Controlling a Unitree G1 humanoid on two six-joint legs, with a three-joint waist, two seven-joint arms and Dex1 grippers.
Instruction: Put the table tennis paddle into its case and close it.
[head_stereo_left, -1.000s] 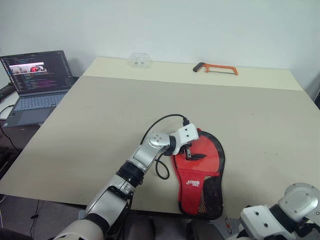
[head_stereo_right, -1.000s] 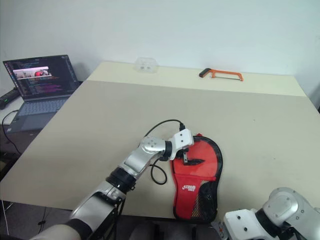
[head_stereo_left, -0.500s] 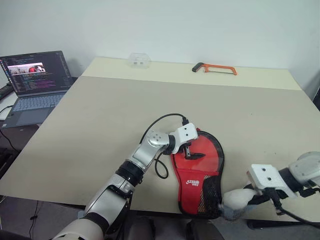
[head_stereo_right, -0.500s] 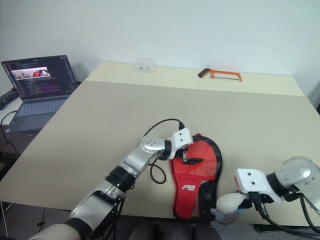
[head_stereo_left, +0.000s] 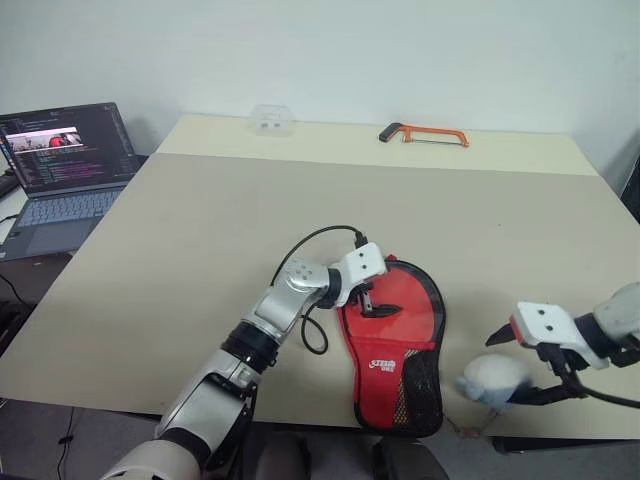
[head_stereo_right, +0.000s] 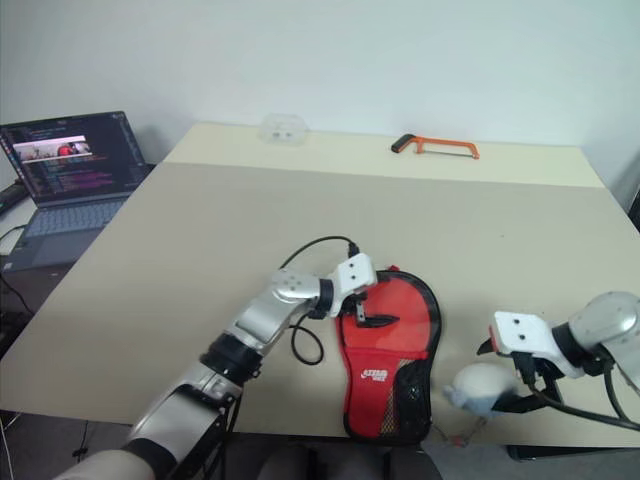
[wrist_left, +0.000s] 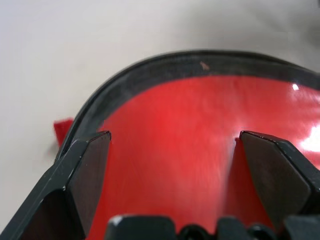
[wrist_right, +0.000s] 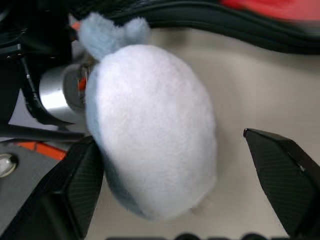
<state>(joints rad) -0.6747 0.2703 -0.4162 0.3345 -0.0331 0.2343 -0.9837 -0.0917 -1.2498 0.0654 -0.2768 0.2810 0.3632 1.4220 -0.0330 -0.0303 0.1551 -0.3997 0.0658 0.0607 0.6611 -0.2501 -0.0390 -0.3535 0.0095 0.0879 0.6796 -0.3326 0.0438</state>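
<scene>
Your left claw (head_stereo_left: 372, 303), fingers apart, hovered over the case (head_stereo_left: 398, 345) at lower centre, its long axis running toward you; your right claw (head_stereo_left: 524, 368), fingers apart, straddled a white plush (head_stereo_left: 494, 377) lower right.

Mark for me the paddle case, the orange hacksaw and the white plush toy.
paddle case (head_stereo_left: 398, 318): left eye view, on its red panel.
orange hacksaw (head_stereo_left: 432, 133): left eye view, on its orange frame.
white plush toy (head_stereo_right: 481, 383): right eye view, on its white body.
</scene>
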